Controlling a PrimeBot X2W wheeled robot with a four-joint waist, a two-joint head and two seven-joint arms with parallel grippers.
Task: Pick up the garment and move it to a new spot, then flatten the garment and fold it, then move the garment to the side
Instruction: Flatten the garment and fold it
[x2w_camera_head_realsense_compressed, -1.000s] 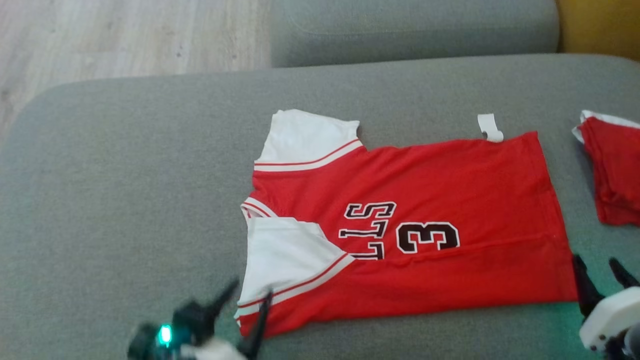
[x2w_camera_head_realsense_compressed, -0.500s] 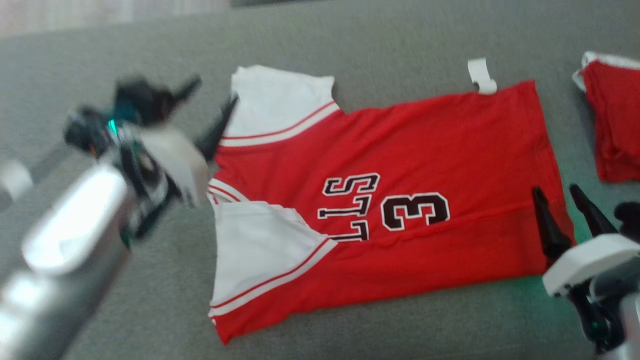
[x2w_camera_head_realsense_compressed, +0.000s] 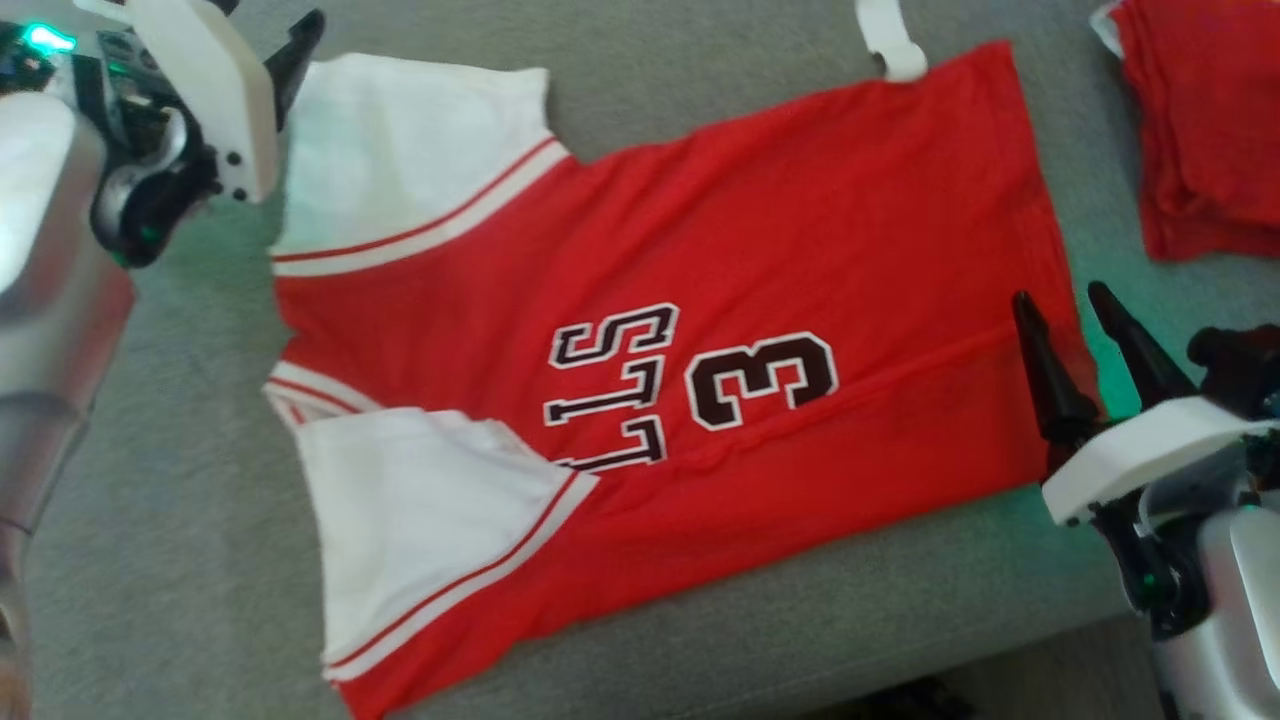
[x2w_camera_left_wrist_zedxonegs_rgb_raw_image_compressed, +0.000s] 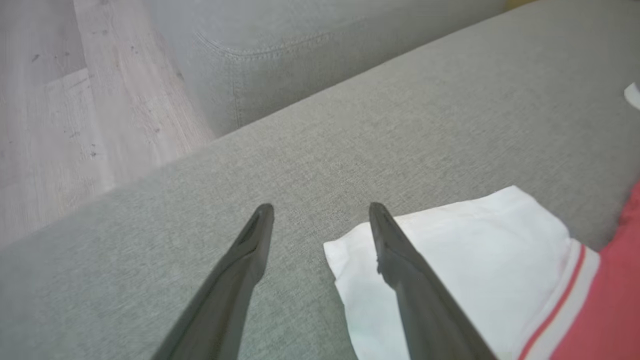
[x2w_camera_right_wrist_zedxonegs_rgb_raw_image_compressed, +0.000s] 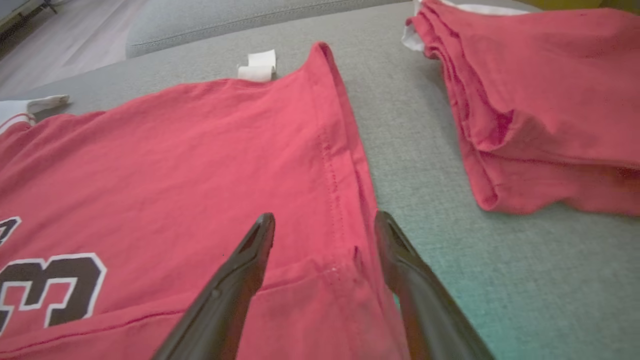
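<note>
Grey sofa cushion (x2w_camera_head_realsense_compressed: 180, 520) is serving as the work surface, with pale wood floor (x2w_camera_left_wrist_zedxonegs_rgb_raw_image_compressed: 60, 100) showing beyond it. Red jersey (x2w_camera_head_realsense_compressed: 760, 230) is lying flat across the middle, collar end toward the robot's left and hem (x2w_camera_right_wrist_zedxonegs_rgb_raw_image_compressed: 345, 165) toward its right. Near long side is already lying folded in: near sleeve (x2w_camera_head_realsense_compressed: 420, 510) is resting over the chest, and a crease is running below the number. Far sleeve (x2w_camera_head_realsense_compressed: 400, 140) is lying spread out. White tag (x2w_camera_head_realsense_compressed: 890, 45) is poking out at the far edge. A folded red pile (x2w_camera_head_realsense_compressed: 1200, 130) is sitting apart, off to the right.

Left claw (x2w_camera_left_wrist_zedxonegs_rgb_raw_image_compressed: 320, 210) is hanging wide open and empty, one finger over bare cushion, the other over the far sleeve's outer corner. Right claw (x2w_camera_head_realsense_compressed: 1058, 295) is also gaping and gripping nothing, straddling the hem just by the crease.

Judging the step: folding is under way, and the far long side is likely waiting its turn.

Doing it well, as I am reading it:
- Left claw should be dropping low enough to catch the sleeve corner alone, not the cushion weave.
- Right claw is sitting nearer the crease than the far corner, so sliding along the hem toward the tag before pinching should be giving a straighter fold.
- Both should be lifting and carrying together, keeping the cloth taut between them so the edge is landing parallel to the crease.
</note>
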